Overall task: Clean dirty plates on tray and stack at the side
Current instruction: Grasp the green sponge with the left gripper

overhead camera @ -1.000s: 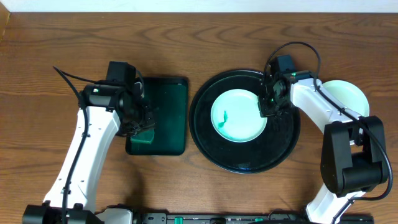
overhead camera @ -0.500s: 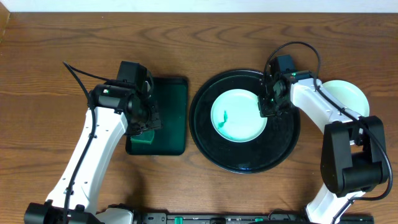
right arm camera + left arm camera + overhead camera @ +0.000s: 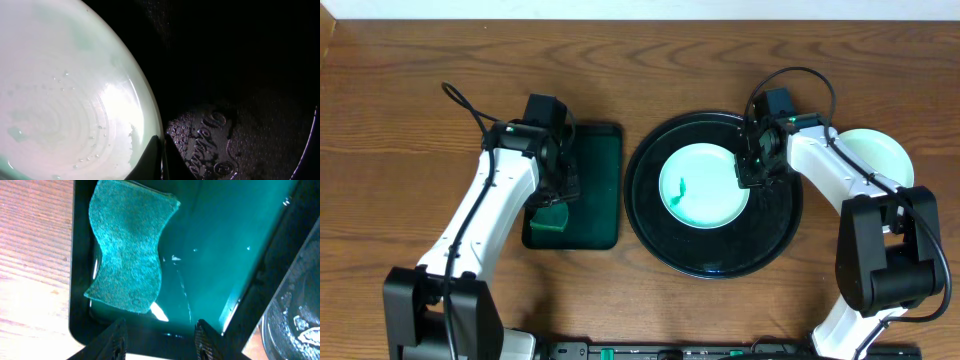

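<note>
Sponge (image 3: 127, 255) lies in the near left corner of the green tray (image 3: 595, 190), and your left gripper (image 3: 160, 332) hangs above it with fingers spread and empty, likely so you can fetch the sponge. The smudged plate (image 3: 705, 185) sits in the middle of the black tray (image 3: 720, 268). Your right gripper (image 3: 161, 150), tips pressed together, meets the plate's right rim, seemingly to steady it.

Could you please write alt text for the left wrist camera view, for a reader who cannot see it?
A green sponge lies in a dark green rectangular tray, with the left gripper open and empty at the picture's bottom edge. Wooden table shows at left, the black round tray at right.
</note>
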Controlling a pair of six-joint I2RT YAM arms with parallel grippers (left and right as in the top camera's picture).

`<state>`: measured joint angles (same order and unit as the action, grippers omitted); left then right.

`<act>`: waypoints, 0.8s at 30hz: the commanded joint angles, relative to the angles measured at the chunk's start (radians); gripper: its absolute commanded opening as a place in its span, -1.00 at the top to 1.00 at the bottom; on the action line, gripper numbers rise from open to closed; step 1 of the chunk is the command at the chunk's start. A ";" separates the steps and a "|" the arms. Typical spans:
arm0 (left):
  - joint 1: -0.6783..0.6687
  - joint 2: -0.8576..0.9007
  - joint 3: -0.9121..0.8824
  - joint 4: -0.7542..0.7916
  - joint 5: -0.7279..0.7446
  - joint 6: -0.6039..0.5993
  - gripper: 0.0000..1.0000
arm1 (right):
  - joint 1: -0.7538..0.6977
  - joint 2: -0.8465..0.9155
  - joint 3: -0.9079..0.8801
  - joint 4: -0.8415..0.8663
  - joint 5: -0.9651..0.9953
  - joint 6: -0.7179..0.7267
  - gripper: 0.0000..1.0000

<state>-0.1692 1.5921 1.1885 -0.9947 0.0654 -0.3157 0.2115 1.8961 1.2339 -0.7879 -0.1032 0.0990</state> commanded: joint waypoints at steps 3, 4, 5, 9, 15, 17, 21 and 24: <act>0.042 0.028 -0.007 0.008 -0.032 -0.031 0.10 | 0.005 0.006 -0.006 0.002 0.009 0.013 0.97; 0.049 0.031 -0.007 0.009 -0.032 -0.031 0.10 | 0.006 0.006 -0.006 0.002 0.009 0.013 0.97; 0.055 0.037 -0.007 0.010 -0.032 -0.031 0.10 | 0.005 0.006 -0.006 0.002 0.009 0.012 0.97; 0.061 0.062 -0.007 0.010 -0.032 -0.029 0.10 | 0.005 0.006 -0.006 0.002 0.009 0.012 0.97; 0.063 0.099 -0.007 0.034 -0.033 -0.029 0.10 | 0.006 0.006 -0.006 0.002 0.009 0.012 0.97; 0.063 0.115 -0.007 0.047 -0.033 -0.029 0.10 | 0.005 0.006 -0.006 0.002 0.009 0.012 0.97; 0.063 0.137 -0.007 0.062 -0.033 -0.014 0.10 | 0.005 0.006 -0.006 0.002 0.009 0.012 0.97; 0.063 0.148 -0.007 0.069 -0.033 0.009 0.10 | 0.005 0.006 -0.006 0.002 0.009 0.012 0.97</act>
<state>-0.1112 1.7206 1.1885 -0.9310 0.0456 -0.3363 0.2115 1.8961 1.2339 -0.7879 -0.1032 0.0990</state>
